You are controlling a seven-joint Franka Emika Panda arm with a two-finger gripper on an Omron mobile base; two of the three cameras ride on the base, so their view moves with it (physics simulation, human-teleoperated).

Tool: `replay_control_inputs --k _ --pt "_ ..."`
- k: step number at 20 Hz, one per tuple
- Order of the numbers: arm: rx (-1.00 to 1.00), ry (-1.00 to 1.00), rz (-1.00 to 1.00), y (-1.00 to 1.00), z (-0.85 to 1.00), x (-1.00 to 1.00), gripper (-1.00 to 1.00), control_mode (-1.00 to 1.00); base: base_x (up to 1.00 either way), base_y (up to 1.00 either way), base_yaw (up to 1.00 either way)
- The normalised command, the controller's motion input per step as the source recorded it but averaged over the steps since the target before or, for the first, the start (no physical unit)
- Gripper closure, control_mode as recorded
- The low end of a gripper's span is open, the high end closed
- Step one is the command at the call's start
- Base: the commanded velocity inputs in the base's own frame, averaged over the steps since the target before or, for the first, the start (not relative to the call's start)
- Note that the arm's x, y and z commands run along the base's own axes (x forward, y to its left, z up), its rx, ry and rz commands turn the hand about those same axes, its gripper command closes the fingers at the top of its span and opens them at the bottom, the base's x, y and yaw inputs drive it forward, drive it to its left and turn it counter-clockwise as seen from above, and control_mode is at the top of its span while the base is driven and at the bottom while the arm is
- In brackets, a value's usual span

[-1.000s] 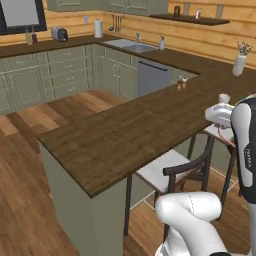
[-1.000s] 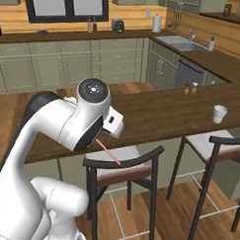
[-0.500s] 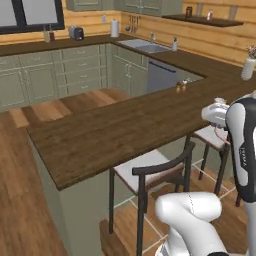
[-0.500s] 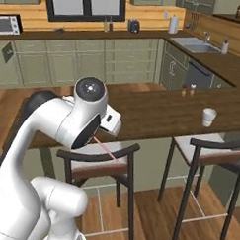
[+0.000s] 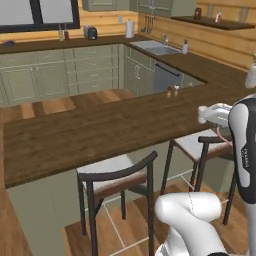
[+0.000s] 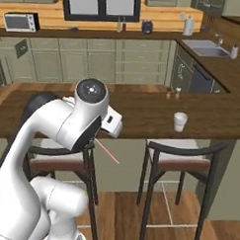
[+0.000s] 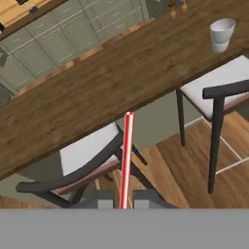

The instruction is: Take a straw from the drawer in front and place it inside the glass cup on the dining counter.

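My gripper [image 7: 122, 203] is shut on the straw [image 7: 127, 158], a thin reddish-pink stick that points up from between the fingertips toward the dining counter [image 7: 97, 82]. In the right base view the straw [image 6: 107, 151] slants out below the white hand, under the counter's front edge [image 6: 141, 135]. The glass cup [image 7: 222, 34] stands upright on the counter, off to the right of the straw's tip and well apart from it. From the right base camera the cup [image 6: 179, 121] sits near the counter's front edge, to the right of the hand. The drawer is open below the microwave.
Two dark-framed stools with pale seats stand under the counter, one below the straw [image 7: 82, 160] and one below the cup [image 7: 223, 82]. Two small shakers [image 6: 172, 92] stand on the counter behind the cup. Green cabinets and a sink [image 5: 155, 47] line the far wall.
The base has driven, so both base views have shifted and the counter, stools and cup now lie differently in them. The straw stays held in the shut gripper.
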Motion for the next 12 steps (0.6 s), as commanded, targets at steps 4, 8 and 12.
replay_control_inputs --k 4,8,12 --pt "0.0 0.0 0.0 0.0 0.0 0.0 1.0 1.0 0.1 -1.0 0.39" --pt "0.0 0.0 0.0 0.0 0.0 0.0 1.0 1.0 0.09 -1.0 0.35" --pt "0.0 0.0 0.0 0.0 0.0 0.0 1.0 1.0 0.21 -1.0 0.36"
